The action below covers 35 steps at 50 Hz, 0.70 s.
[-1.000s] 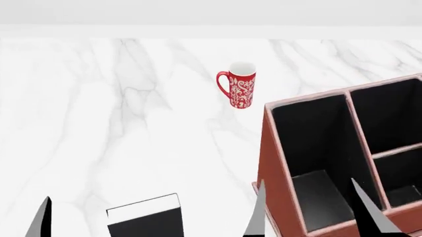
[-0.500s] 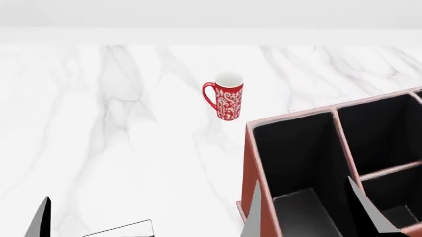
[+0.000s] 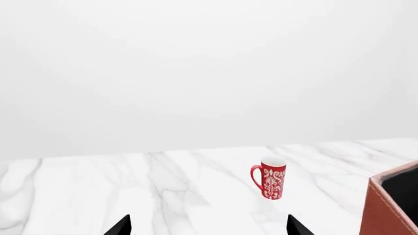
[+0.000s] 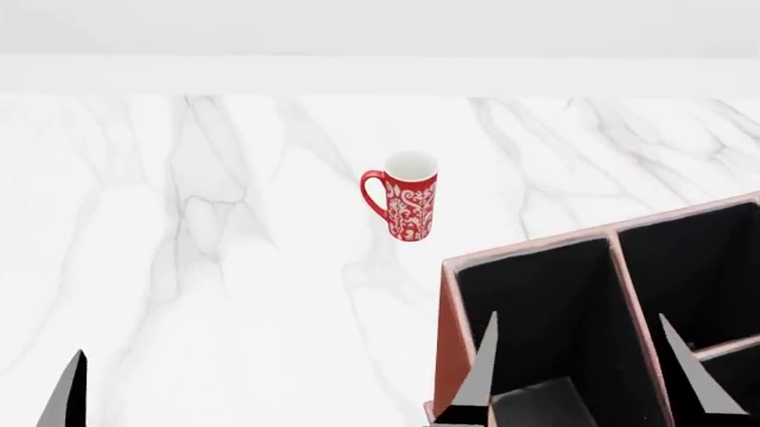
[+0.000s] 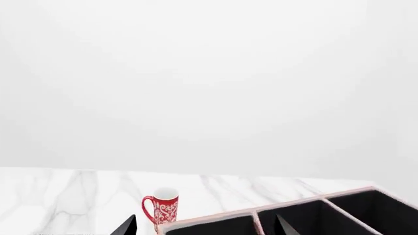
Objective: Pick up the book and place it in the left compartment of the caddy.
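1. Where the marble surface (image 4: 178, 267) runs toward the far wall, its back edge shows as a straight pale line across the head view, and a wide stretch of white stone lies bare on the robot's left side.
2. A red mug (image 4: 408, 196) with a white pattern stands upright near the middle of that stone, handle toward the robot's left, well apart from the surface's back edge.
3. The caddy (image 4: 449, 347) sits nearer the robot on its right, with its reddish-brown side wall facing the mug and a strip of open stone between the two.
4. Its long left compartment (image 4: 558, 302) is black inside; what can be seen of it holds nothing, though its nearer part is cut off by the frame.
5. Beyond the divider, the two smaller sections on the right also look black inside, with nothing in the parts that show.
6. The book is out of sight in all three views, so its place cannot be told.
7. The right hand (image 4: 590, 365) hovers over the caddy, its two pointed fingers standing apart with the left compartment between them and nothing held.
8. Of the left hand (image 3: 207, 225), the head view catches only one finger at the bottom left corner; the left wrist view shows two dark tips spread wide over bare stone, gripping nothing.
9. From the right wrist view the mug stands just behind the caddy's pink-edged rim, with the blank wall beyond.
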### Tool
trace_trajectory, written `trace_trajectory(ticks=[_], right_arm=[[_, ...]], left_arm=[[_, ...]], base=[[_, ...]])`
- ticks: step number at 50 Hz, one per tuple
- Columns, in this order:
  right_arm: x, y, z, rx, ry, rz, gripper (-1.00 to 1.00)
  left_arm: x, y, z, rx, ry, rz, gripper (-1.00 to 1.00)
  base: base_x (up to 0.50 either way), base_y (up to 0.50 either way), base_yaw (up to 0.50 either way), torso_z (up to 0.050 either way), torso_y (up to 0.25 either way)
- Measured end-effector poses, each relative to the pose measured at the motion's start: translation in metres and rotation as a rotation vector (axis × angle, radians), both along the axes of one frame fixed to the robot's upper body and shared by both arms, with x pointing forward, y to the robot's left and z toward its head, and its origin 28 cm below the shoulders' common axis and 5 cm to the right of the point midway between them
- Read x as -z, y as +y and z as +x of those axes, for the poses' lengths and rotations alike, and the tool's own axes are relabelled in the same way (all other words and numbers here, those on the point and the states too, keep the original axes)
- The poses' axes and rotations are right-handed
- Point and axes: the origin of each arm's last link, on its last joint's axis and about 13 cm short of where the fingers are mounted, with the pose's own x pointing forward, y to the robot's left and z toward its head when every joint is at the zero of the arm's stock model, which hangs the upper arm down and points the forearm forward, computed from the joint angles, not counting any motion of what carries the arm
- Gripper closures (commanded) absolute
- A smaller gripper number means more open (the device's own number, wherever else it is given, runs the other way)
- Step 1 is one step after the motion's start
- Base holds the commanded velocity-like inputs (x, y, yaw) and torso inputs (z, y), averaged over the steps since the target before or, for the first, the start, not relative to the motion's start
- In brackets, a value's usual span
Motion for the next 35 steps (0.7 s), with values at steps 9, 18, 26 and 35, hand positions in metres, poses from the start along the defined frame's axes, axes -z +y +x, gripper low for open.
trace_trajectory(ticks=[9,18,26,35], right_arm=[[-0.004,0.004,0.0,-0.015,0.014,-0.055,-1.0],[-0.015,0.001,0.001,-0.045,-0.018,-0.029,-1.0],[-0.028,-0.005,0.007,-0.08,-0.069,-0.063,-1.0],[-0.045,-0.01,0.018,-0.153,-0.073,-0.111,-1.0]], left_arm=[[-0.002,0.002,0.001,-0.002,-0.004,-0.007,-1.0],[-0.005,0.006,0.002,-0.01,-0.01,-0.012,-1.0],[-0.007,0.008,0.004,-0.015,-0.013,-0.013,-1.0],[-0.008,0.01,0.005,-0.019,-0.014,-0.014,-1.0]], base=[[0.0,0.0,0.0,0.0,0.0],[0.0,0.0,0.0,0.0,0.0],[0.0,0.0,0.0,0.0,0.0],[0.0,0.0,0.0,0.0,0.0]])
